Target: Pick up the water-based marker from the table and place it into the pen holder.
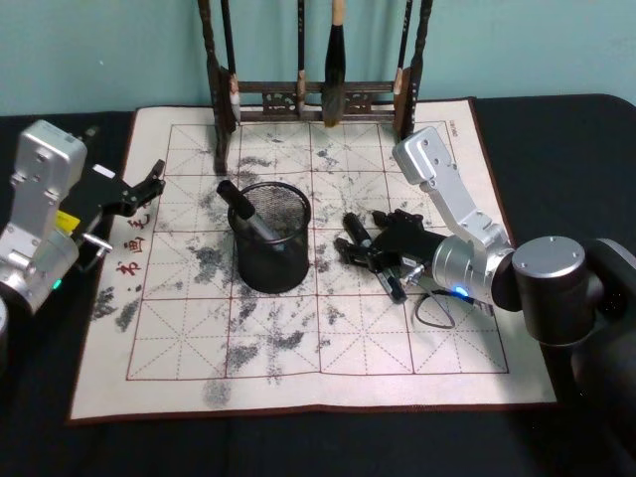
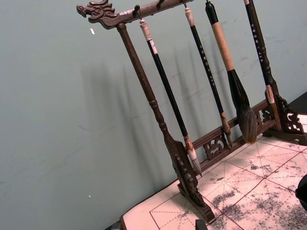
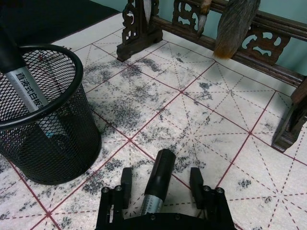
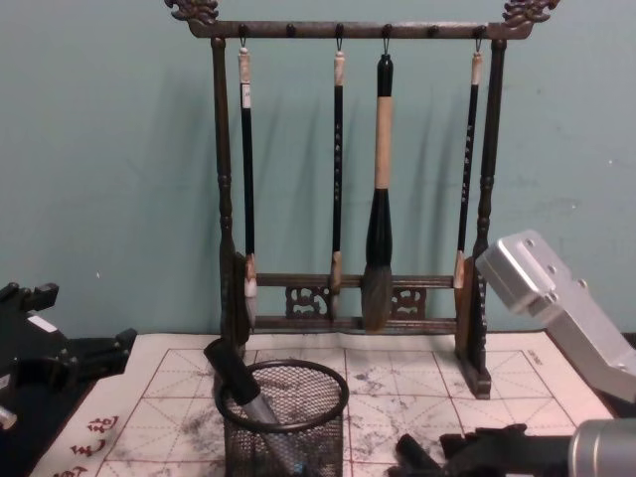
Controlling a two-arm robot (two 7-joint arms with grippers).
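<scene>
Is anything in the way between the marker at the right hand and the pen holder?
Nothing visible. Bare mat separates the marker, between the open fingers of the right hand, from the pen holder, which already holds another marker.

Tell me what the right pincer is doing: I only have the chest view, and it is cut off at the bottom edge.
Observer: The right pincer is down at the mat, with a marker lying between its fingers.
Operator: Closed on it?
Observer: No, open: there is a gap on each side of the marker.
Operator: Where is the pen holder from there?
Observer: In the head view, the pen holder stands on the robot's left of the pincer, with bare mat between them.
</scene>
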